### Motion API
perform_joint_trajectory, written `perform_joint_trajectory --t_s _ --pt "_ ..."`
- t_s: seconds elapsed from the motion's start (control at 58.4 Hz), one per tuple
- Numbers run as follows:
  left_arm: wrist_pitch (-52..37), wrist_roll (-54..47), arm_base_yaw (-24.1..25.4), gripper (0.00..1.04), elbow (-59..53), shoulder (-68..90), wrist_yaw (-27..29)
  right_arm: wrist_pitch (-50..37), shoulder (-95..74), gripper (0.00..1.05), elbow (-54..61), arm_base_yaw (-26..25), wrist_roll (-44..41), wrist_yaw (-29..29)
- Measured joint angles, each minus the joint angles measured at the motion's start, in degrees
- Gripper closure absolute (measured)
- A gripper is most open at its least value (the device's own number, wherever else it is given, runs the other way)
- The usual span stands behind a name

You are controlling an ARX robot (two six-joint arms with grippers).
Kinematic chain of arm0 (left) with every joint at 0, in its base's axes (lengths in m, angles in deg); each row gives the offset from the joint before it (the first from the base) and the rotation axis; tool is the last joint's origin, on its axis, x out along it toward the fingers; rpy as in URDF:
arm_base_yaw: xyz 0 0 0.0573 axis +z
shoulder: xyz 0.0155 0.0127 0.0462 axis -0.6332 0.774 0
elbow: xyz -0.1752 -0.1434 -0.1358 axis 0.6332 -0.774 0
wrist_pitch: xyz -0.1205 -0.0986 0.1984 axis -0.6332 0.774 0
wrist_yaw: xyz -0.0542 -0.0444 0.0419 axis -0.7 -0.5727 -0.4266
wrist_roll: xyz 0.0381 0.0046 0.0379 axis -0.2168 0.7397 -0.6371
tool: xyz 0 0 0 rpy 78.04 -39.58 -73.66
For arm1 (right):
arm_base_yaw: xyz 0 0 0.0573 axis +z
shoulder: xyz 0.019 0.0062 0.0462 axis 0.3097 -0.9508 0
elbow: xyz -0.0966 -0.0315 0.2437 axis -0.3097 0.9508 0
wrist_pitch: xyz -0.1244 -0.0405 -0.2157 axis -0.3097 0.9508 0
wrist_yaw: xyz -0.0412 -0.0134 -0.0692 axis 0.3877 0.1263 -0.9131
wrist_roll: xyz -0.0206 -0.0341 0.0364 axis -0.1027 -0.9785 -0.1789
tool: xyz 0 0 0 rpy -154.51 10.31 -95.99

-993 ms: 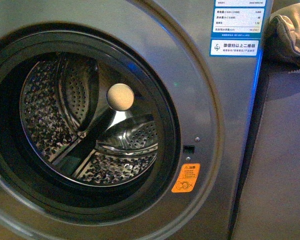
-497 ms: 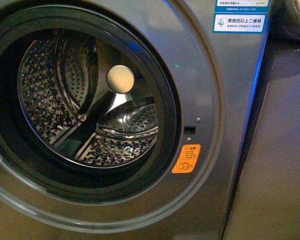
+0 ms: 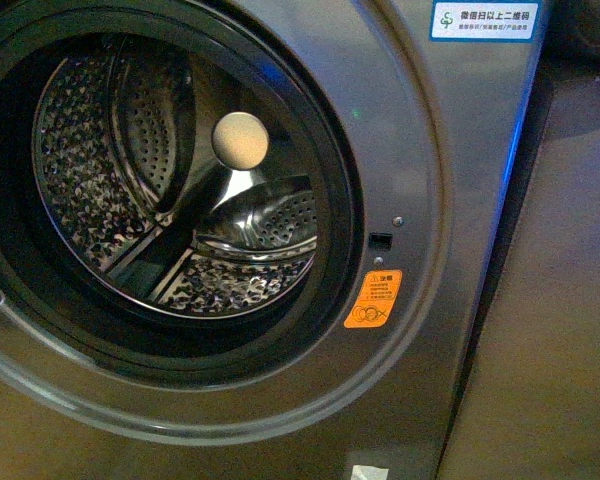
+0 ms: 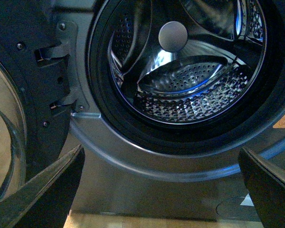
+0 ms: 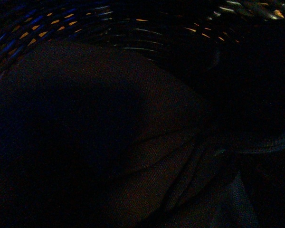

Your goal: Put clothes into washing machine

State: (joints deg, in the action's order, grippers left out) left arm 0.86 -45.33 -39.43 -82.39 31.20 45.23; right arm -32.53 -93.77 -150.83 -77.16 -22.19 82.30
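The washing machine (image 3: 430,200) fills the front view, grey with its round black-rimmed porthole (image 3: 330,150) open. The perforated steel drum (image 3: 100,170) holds nothing that I can see. An orange warning sticker (image 3: 372,299) sits to the right of the porthole. In the left wrist view my left gripper (image 4: 160,152) is open and empty, low in front of the porthole rim (image 4: 147,156), with the drum (image 4: 190,90) beyond. Dark navy-black clothes show in the right wrist view. The right wrist view is dark, so my right gripper cannot be judged.
The open door (image 4: 19,95) with its glass bowl stands beside the porthole in the left wrist view. A blue-white label (image 3: 483,19) sits at the machine's upper right. A dark panel (image 3: 550,300) stands right of the machine. A wooden floor strip (image 4: 133,221) shows below it.
In the front view the machine's face has slid upward: the label and sticker sit higher, and the beige cloth at the upper right has left the frame.
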Motion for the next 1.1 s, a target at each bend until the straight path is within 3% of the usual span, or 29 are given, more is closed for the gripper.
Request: perform_joint_trajectory --t_s 1.096 --pt "0.0 0.0 0.0 0.07 0.0 0.0 0.0 1.0 -11.7 0.07 -11.9 0.7 0.2 -1.0"
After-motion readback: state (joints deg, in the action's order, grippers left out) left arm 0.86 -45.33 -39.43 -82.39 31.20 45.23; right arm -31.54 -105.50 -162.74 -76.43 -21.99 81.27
